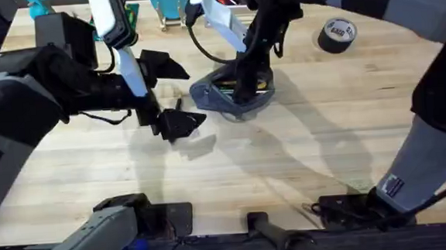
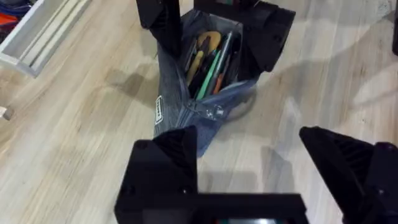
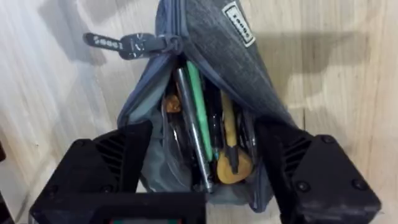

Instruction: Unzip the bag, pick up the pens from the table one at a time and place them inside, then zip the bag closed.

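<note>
Sagging between the spread right gripper, the soft bag yields easily; its pull tab, just beyond, offers firm hold. Left gripper hangs spread, empty.

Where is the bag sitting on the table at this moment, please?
In the overhead view the bag lies open just past the table's middle, with the right gripper at its mouth and the left gripper beside it on the left.
</note>
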Robot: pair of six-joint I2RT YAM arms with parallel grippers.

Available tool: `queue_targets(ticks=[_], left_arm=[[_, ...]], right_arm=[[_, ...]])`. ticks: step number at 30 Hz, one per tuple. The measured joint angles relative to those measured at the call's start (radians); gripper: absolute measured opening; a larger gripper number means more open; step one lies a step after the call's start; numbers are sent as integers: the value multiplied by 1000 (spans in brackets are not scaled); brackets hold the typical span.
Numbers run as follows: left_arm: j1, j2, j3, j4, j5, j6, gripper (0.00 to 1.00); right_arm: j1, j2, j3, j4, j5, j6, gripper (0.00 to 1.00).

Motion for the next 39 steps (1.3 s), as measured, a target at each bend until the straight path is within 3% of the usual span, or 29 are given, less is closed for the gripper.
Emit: queue_targets(ticks=[10,23,30,35,39], left_arm=[[0,0,0,0,0,0,993],[0,0,0,0,-2,-31,993],[0,0,8,-3,-60,-119,993],[0,0,48,-7,-119,-203,994],[0,0,57,-7,-137,-229,993]], right_arm=[[0,0,32,-102,-3,4,996],[-15,0,408,-433,60,92,995],[-15,0,526,-480,149,235,996],[-15,0,533,-515,184,312,996],[-15,0,533,-556,184,336,996]])
